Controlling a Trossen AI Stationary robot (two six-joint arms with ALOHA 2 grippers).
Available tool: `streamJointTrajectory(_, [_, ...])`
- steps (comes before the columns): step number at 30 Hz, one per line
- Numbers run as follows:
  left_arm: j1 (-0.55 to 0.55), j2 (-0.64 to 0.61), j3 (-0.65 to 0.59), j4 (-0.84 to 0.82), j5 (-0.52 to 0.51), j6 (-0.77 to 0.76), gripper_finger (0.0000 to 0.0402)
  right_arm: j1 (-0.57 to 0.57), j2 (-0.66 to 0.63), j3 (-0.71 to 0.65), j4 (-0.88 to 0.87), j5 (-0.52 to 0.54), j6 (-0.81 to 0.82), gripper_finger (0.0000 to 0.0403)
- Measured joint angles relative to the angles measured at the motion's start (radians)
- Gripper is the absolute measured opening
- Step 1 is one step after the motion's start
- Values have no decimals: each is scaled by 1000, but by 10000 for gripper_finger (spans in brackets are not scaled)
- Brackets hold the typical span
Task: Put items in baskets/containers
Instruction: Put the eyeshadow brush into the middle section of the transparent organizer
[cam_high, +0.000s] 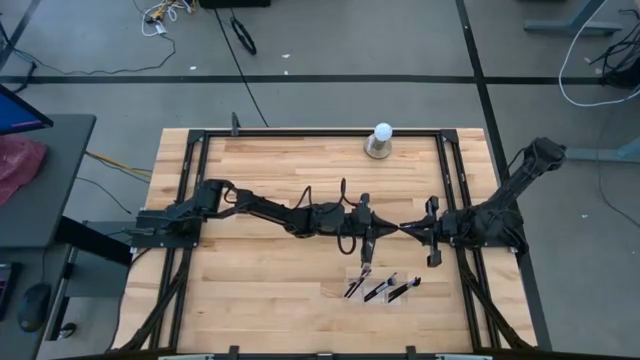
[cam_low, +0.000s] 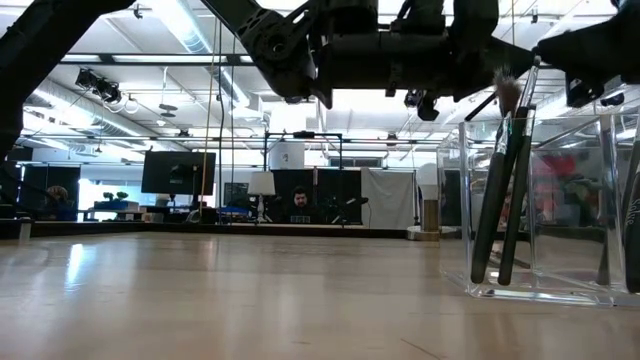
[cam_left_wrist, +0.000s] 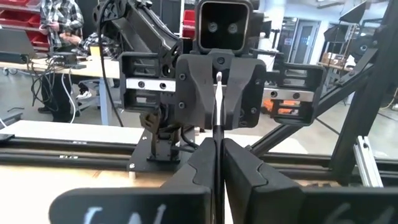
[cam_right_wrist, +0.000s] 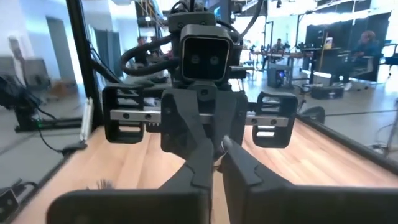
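Both grippers hang level above the table's middle right and point at each other, fingertip to fingertip. My left gripper (cam_high: 388, 228) (cam_left_wrist: 217, 149) comes from the left and is shut on a slim brush (cam_left_wrist: 219, 102), which shows as a thin pale line. My right gripper (cam_high: 408, 230) (cam_right_wrist: 217, 155) comes from the right and is shut at the same spot. Nearer the near edge stands the clear tray (cam_high: 385, 290) (cam_low: 545, 210). Several dark-handled brushes (cam_low: 495, 200) lean inside it, their bristle ends above its rim. My left gripper pinches the brush's thin shaft (cam_left_wrist: 218, 134) between its two fingers, reaching level from the table's left. The shaft lies along the fingers and points out level past their tips, clear of the table. My right gripper closes on a small pale bit of the brush (cam_right_wrist: 222, 145) at its fingertips, level from the table's right; which part of the brush this is cannot be told.
A white ball on a grey round base (cam_high: 381, 140) stands at the far edge. Black frame rails (cam_high: 190, 200) run along the table's sides. Bare wood lies to the left of the tray (cam_high: 270, 290). A person sits in the room behind (cam_low: 300, 205).
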Motion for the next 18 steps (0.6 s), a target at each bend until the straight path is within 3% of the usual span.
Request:
streamJointTrajectory(4, [0, -4, 2, 3, -4, -3, 53, 48, 0, 120, -224, 74, -12, 8])
streamJointTrajectory(10, [0, -36, -1, -60, 59, 5, 161, 101, 0, 331, -614, 130, 108, 8])
streamJointTrajectory(14, [-5, -146, 2, -301, 29, 23, 224, 148, 0, 400, -682, 113, 143, 8])
streamJointTrajectory(18, [-36, -256, 0, -589, -121, 23, 253, 199, 2, 406, -668, 20, 195, 8])
